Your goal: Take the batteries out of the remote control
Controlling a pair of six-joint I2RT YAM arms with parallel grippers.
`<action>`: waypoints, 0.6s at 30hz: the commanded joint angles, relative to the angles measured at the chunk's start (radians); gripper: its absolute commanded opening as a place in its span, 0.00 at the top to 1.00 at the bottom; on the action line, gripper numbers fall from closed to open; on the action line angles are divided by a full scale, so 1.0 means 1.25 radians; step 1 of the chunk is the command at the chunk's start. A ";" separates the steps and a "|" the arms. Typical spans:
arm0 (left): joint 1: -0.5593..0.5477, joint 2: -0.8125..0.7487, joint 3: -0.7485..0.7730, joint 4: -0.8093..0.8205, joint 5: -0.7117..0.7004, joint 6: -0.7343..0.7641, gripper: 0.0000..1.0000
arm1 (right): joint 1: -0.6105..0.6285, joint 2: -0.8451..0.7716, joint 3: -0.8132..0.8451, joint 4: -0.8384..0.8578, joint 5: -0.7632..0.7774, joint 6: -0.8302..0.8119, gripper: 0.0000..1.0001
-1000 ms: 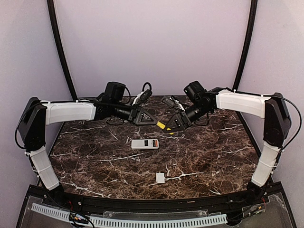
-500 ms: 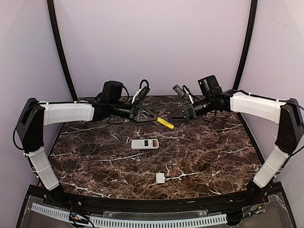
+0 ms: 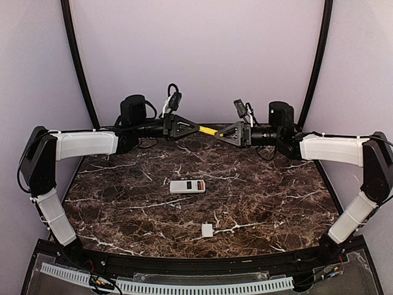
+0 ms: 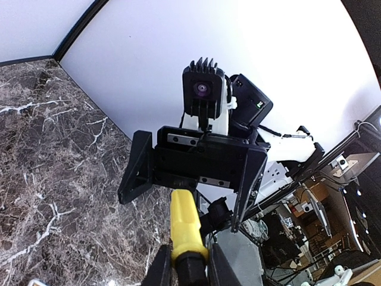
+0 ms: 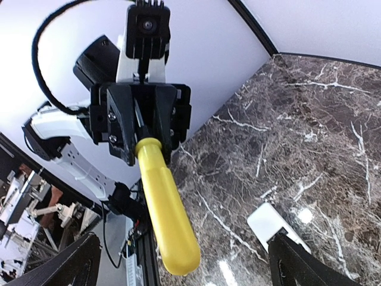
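1. Holding the screwdriver (image 4: pixel 186 223) by the dark collar below its yellow handle, the left gripper (image 4: pixel 189 267) is clamped tight on it in mid-air; the handle points straight at the right gripper (image 5: pixel 184 262), whose jaws stand wide apart on either side of the handle's butt without touching it.
2. Judged from that, the step in hand is a pass or regrip of the tool between the arms; I cannot tell which way it goes, so count the left as the only support.
3. The remote control (image 3: pixel 187 186) lies flat on the marble table (image 3: pixel 276 203), below the grippers and nearer the bases; the batteries (image 3: pixel 197 185) show only as a red-and-dark patch in its open compartment, seemingly not yet out; a small white cover (image 3: pixel 207 230) lies apart from it, nearer the bases again.
4. If the right arm is to take the tool, set its jaws square on the thick part of the handle and shut them fully before the left lets go; a smooth rounded handle may slip.
5. Keep the tool level and over the table; a drop could strike the remote.
6. For prying, the arm working the tip wants a firm hold on the handle; the other should pin the remote down.
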 commanded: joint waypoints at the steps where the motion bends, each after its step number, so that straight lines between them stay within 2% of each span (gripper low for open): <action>1: 0.006 0.011 -0.008 0.090 0.012 -0.059 1.00 | 0.002 0.008 -0.021 0.200 0.021 0.130 0.04; 7: 0.007 0.024 -0.005 0.108 -0.004 -0.077 1.00 | 0.013 0.043 -0.009 0.297 0.039 0.197 0.09; 14: 0.007 0.046 0.008 0.162 -0.008 -0.125 1.00 | 0.023 0.086 0.032 0.322 0.029 0.232 0.19; 18: 0.008 0.059 0.016 0.184 -0.004 -0.143 1.00 | 0.027 0.098 0.047 0.322 0.022 0.234 0.28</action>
